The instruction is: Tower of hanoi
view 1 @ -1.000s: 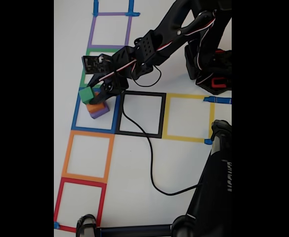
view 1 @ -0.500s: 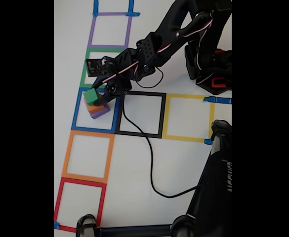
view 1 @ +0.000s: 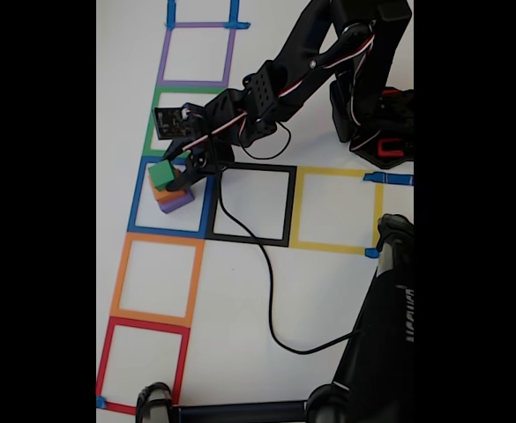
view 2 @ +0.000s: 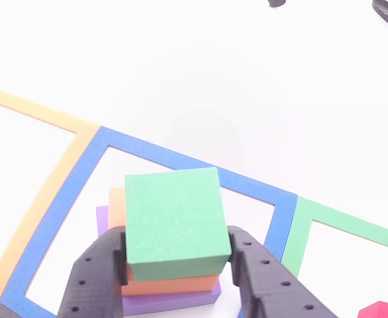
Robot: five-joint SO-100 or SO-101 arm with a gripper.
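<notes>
White tabletop (view 1: 240, 291) marked with coloured tape squares, black arm (view 1: 310, 62) reaching over the blue square (view 1: 137, 198), purple block (view 2: 174, 303) lowest inside it, orange block (view 2: 170, 283) above, green block (view 2: 174, 222) topmost, fingers (view 2: 94, 278) clamped on green block, "NEEWER" legible on the black tripod leg.

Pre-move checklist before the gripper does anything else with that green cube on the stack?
1. Black two-finger gripper around the green foam cube: ok, a finger on each side.
2. Fingers actually pressing the cube: cannot tell, contact is hidden at the edges.
3. Cube seated on the orange block: ok, no visible gap in the other view.
4. Orange block on the purple block: ok, though the layers sit offset.
5. Stack inside the blue tape square: ok in the fixed view.
6. Black cable away from the stack: ok, it trails across the black square.
</notes>
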